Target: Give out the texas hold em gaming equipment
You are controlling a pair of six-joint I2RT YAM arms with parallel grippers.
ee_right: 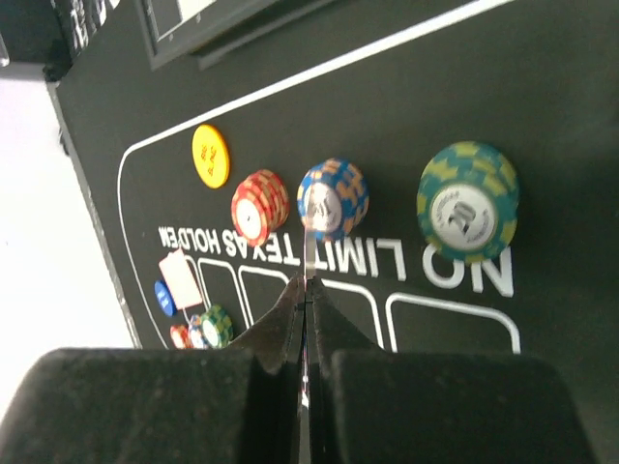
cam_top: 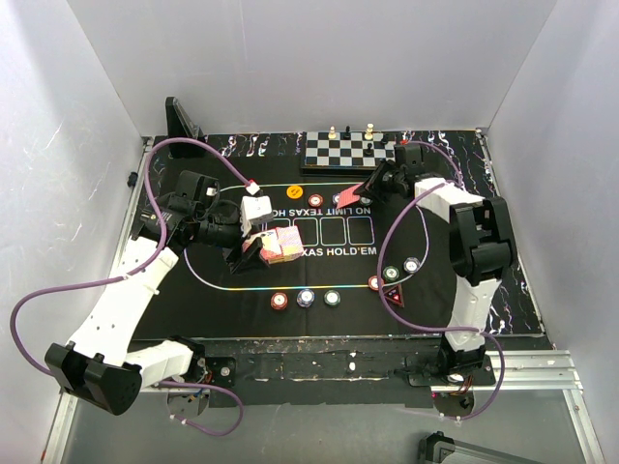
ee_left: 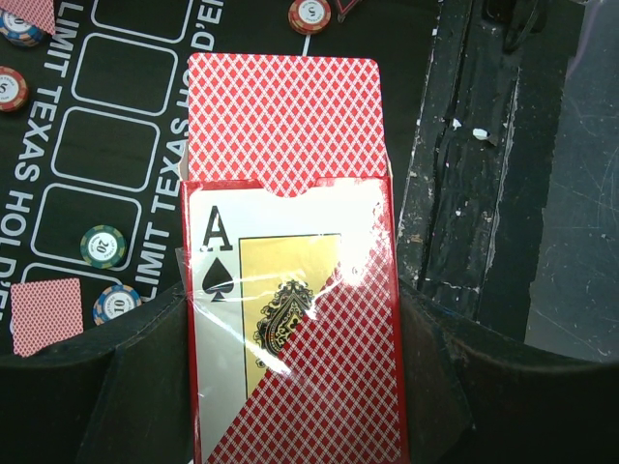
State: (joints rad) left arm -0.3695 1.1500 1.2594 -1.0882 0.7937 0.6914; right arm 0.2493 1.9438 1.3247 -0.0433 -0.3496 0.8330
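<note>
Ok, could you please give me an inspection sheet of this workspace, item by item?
Surface: black mat printed NO LIMIT TEXAS HOLD'EM, lying flat.
Job's things: small round poker chips grouped at the far, near and right sides; dark red triangular marker; red-patterned card box.
Clutter: black-and-white chessboard with pieces, far edge.
Grippers: left gripper shut on the card box; right gripper shut on a red-backed playing card.
Cables: purple cables hang in loops on both sides.
Surroundings: white walls; black stand at far left.
</note>
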